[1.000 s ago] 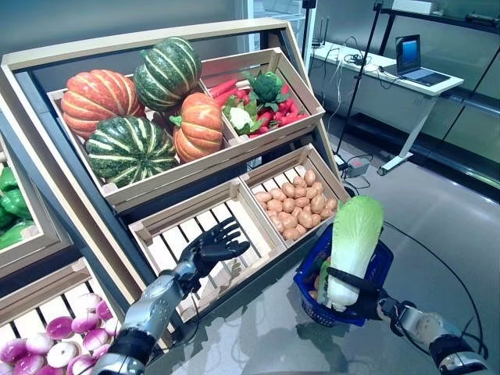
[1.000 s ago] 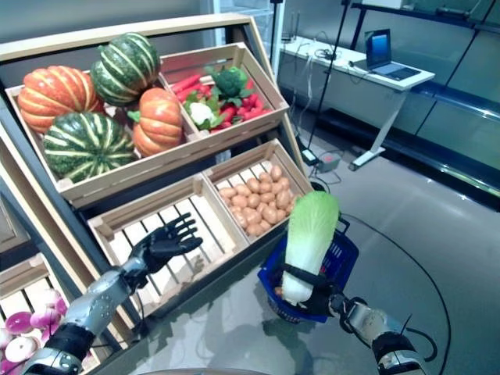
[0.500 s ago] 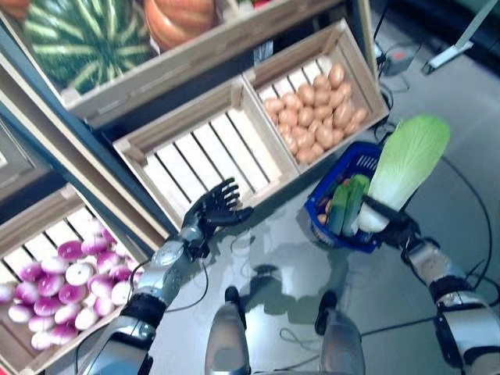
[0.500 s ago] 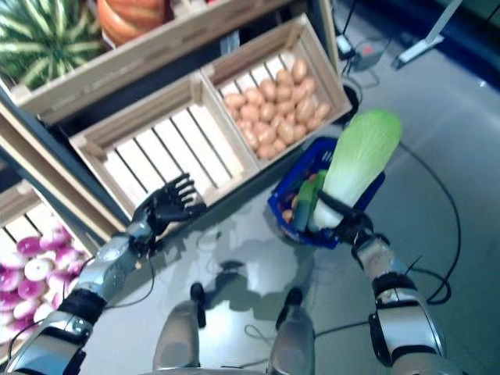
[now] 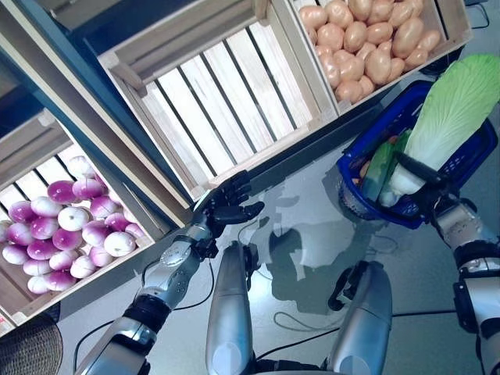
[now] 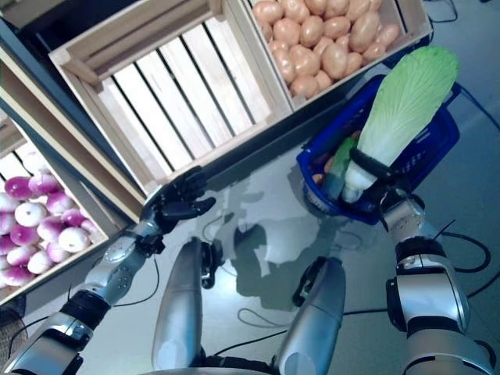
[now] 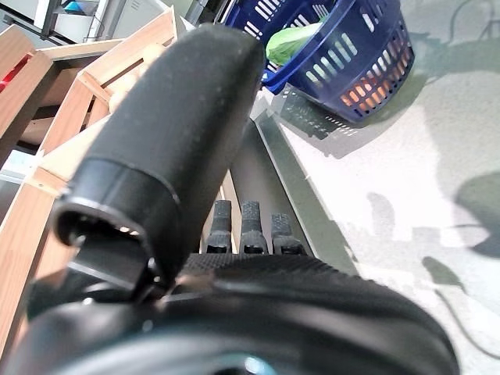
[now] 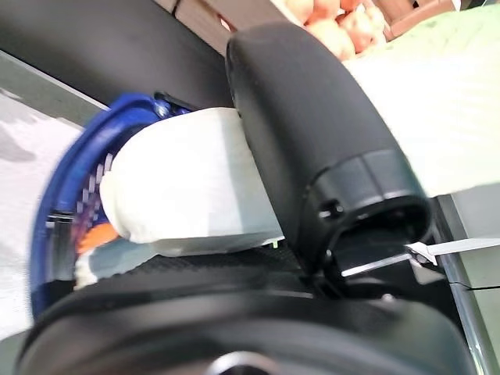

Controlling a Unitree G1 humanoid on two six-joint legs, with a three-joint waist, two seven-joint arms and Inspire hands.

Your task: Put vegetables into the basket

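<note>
Holding the cabbage (image 5: 449, 117) over the basket (image 5: 353, 160), right hand (image 5: 418, 190) curled round its stem.
Careful: leafy end overhangs past your fingers, could topple; left hand (image 5: 226, 208) relaxed, empty.

A glossy grey floor (image 5: 312, 234) reflected pale light. On it stood a slanted wooden display stand (image 5: 101, 141) with slatted crates: one empty crate (image 5: 211, 94) in the middle, a crate of potatoes (image 5: 375, 39) beside it, and a crate of purple-and-white turnips (image 5: 66, 234) lower down.
</note>
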